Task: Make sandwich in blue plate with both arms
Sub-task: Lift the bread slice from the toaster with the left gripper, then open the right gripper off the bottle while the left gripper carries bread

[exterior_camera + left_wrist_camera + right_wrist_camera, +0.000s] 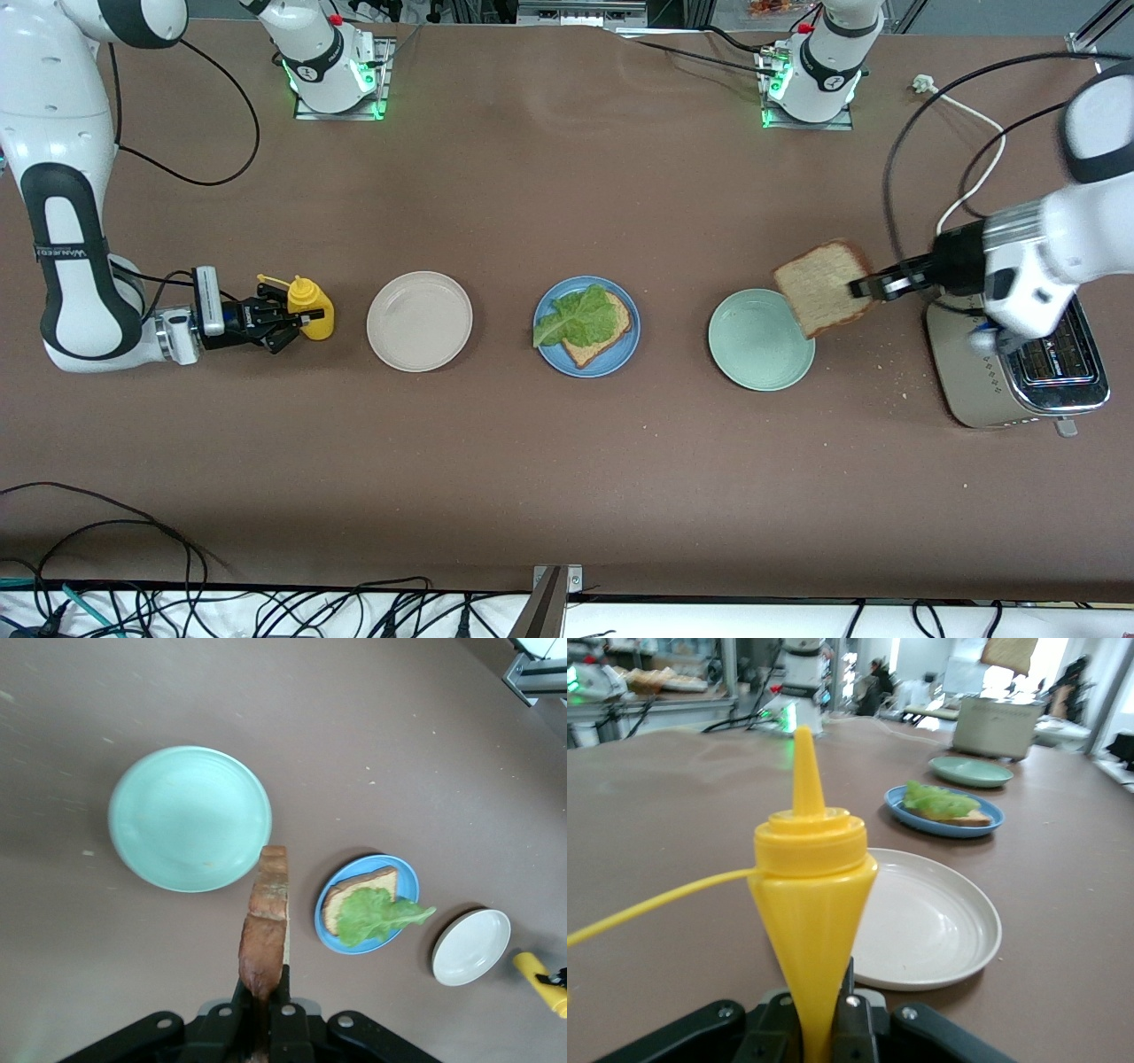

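Table (549, 461): brown, three plates in a row.
Blue plate (556, 354): middle, holds bread and lettuce (580, 317).
Left gripper (864, 287): grasps bread slice (822, 288) over pale green plate (760, 340), beside toaster (1019, 381).
Right gripper (288, 324): clamps yellow bottle (312, 307) beside beige plate (419, 321).

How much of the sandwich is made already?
The bottom bread slice lies on the blue plate with the lettuce leaf on it. The left gripper holds the top bread slice over the pale green plate; it has yet to go on. The right gripper holds a yellow mustard bottle.
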